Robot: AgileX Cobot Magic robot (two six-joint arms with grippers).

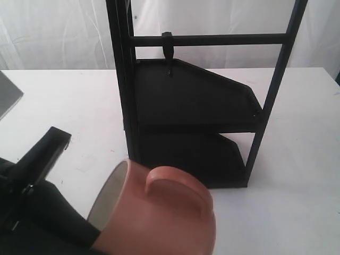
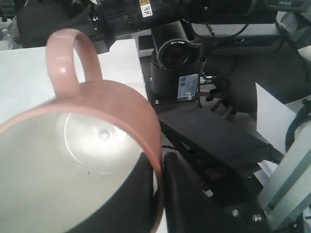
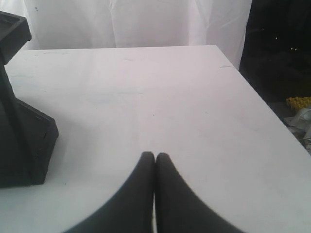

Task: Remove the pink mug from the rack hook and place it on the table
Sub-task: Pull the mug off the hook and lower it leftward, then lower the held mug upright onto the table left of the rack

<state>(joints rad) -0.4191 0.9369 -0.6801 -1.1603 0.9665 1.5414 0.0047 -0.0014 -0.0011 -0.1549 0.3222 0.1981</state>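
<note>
The pink mug (image 1: 159, 218) (image 2: 114, 99) is off the rack, low in the foreground of the exterior view. It is tipped on its side, its cream mouth faces left and its handle (image 1: 178, 183) points up. My left gripper (image 2: 160, 162) is shut on the mug's rim, with one finger inside and one outside. The rack hook (image 1: 168, 49) hangs bare on the crossbar of the rack (image 1: 191, 106). My right gripper (image 3: 155, 156) is shut on nothing, over the white table (image 3: 160, 97), and does not show in the exterior view. The mug does not touch the table.
The rack's two slanted shelves stand mid-table, and its base corner (image 3: 24, 141) lies near my right gripper. A grey slab (image 1: 8, 95) sits at the left edge. The table's edge (image 3: 272, 111) drops off beside the right arm. A robot arm's base stands behind the mug.
</note>
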